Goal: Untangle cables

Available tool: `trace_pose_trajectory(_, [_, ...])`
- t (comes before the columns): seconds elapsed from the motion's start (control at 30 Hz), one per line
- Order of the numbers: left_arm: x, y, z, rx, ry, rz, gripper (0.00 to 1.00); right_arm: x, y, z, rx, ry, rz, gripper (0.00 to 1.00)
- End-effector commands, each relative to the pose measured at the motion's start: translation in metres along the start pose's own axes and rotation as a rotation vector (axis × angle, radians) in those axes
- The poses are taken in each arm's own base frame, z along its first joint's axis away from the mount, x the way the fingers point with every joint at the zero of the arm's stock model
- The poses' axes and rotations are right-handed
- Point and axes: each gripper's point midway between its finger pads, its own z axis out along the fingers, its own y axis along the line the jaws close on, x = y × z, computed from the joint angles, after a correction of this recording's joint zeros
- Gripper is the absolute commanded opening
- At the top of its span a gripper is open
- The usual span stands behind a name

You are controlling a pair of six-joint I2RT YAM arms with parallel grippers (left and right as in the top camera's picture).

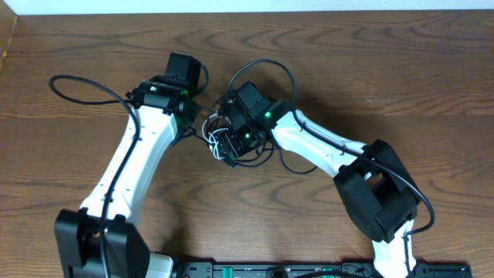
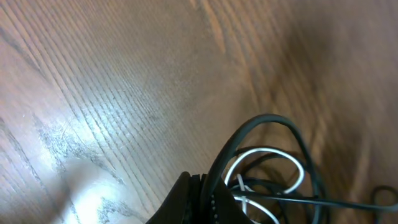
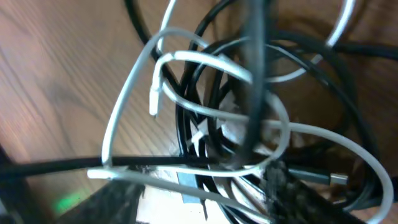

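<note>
- Cables (image 1: 218, 137) bunched in one knot near table (image 1: 386, 69) centre, between the two arm tips
- No single long axis to the bunch: loops over loops, roughly round from overhead
- White cord (image 3: 134, 81) in right wrist view: several curved passes over and through the black cords (image 3: 186, 130)
- White plug end (image 3: 153, 99) stands approx vertical in that view, tip pointing down, free of the wood
- Metal-tipped plug (image 3: 339, 179) lower right, lying approx horizontal, tip to the right
- In left wrist view, white loop (image 2: 267, 168) sits inside a taller black arch (image 2: 267, 121); one thin strand runs off level to the right edge
- Left gripper (image 1: 197, 116) at the knot's left side, jaws closed; dark finger (image 2: 193, 199) right beside the loops, can't tell if a cord is pinched
- Right gripper (image 1: 228, 148) pressed in on the knot's lower right, fingers blurred and covered by cords; jaws about half open, can't tell if closing
</note>
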Motion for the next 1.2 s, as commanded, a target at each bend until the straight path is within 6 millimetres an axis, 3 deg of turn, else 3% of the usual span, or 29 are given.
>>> trace_pose_trajectory(0.0, [-0.002,0.005,0.006,-0.038,-0.013,0.019,0.08,0.006,-0.007,0.008,0.072,0.014,-0.110,0.47])
trace_pose_trajectory(0.07, [-0.002,0.005,0.006,-0.038,-0.014,0.019,0.07,0.005,-0.010,0.008,0.092,0.011,-0.112,0.20])
trace_pose_trajectory(0.13, [-0.002,0.005,0.006,-0.038,-0.014,0.019,0.08,0.005,-0.009,0.008,0.091,0.010,-0.098,0.01])
trace_pose_trajectory(0.33, [-0.004,0.006,0.006,-0.043,-0.025,0.019,0.08,0.004,-0.009,0.001,0.094,0.003,-0.019,0.01])
trace_pose_trajectory(0.47, [-0.004,0.006,0.006,-0.043,-0.025,0.020,0.08,-0.008,-0.007,-0.033,0.093,-0.049,0.046,0.01])
trace_pose_trajectory(0.63, [-0.004,0.006,0.007,-0.044,-0.025,0.020,0.08,-0.034,0.007,-0.122,0.078,-0.223,0.039,0.01])
trace_pose_trajectory(0.83, [-0.004,0.006,0.007,-0.043,-0.024,0.020,0.08,-0.052,0.021,-0.262,0.127,-0.558,0.006,0.01])
trace_pose_trajectory(0.9, [-0.004,0.006,0.007,-0.043,-0.024,0.020,0.08,-0.049,0.018,-0.309,0.200,-0.679,0.013,0.01])
trace_pose_trajectory(0.93, [-0.004,0.006,0.007,-0.043,-0.024,0.020,0.08,-0.043,0.015,-0.349,0.273,-0.782,0.026,0.01])
trace_pose_trajectory(1.03, [-0.004,0.006,0.007,-0.044,-0.024,0.020,0.08,-0.026,0.012,-0.409,0.383,-0.942,0.055,0.01])
trace_pose_trajectory(1.1, [-0.003,0.006,0.007,-0.043,-0.023,0.020,0.08,-0.014,0.014,-0.436,0.424,-1.012,0.067,0.01])
trace_pose_trajectory(1.17, [-0.002,0.005,0.007,-0.039,-0.016,0.020,0.08,-0.004,0.017,-0.449,0.438,-1.044,0.070,0.01])
